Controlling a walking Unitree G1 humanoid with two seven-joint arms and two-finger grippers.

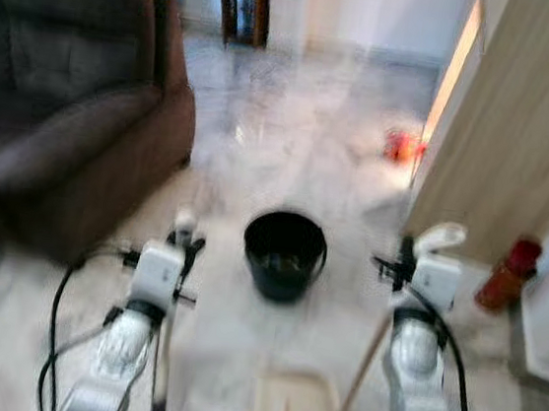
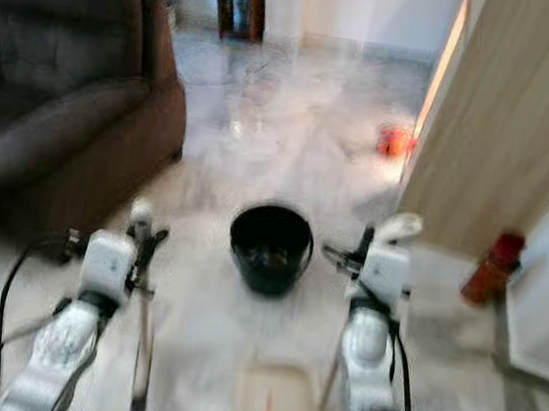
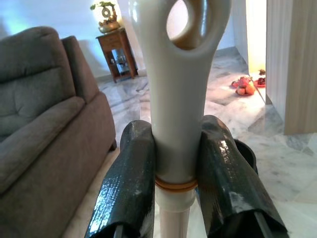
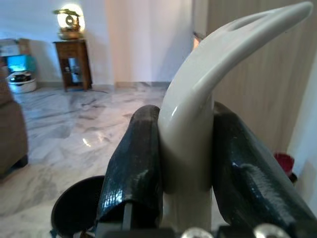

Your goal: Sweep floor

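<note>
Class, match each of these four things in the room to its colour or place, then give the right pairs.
Things:
1. Sofa
2. Bucket
3. Handle in the left tool
4. Small table

Descriptions:
A. black, on the floor between the arms
B. wooden, by the far wall
C. dark brown, on the robot's left
D. cream, with a hole at its end

Pairs: 1-C, 2-A, 3-D, 4-B

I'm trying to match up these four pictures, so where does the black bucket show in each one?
Left eye view: black bucket on the floor, centre, between the arms.
Right eye view: same spot, centre.
Left wrist view: edge behind the right-hand finger.
Right wrist view: bottom left.
Shared landmark: wooden side table.
</note>
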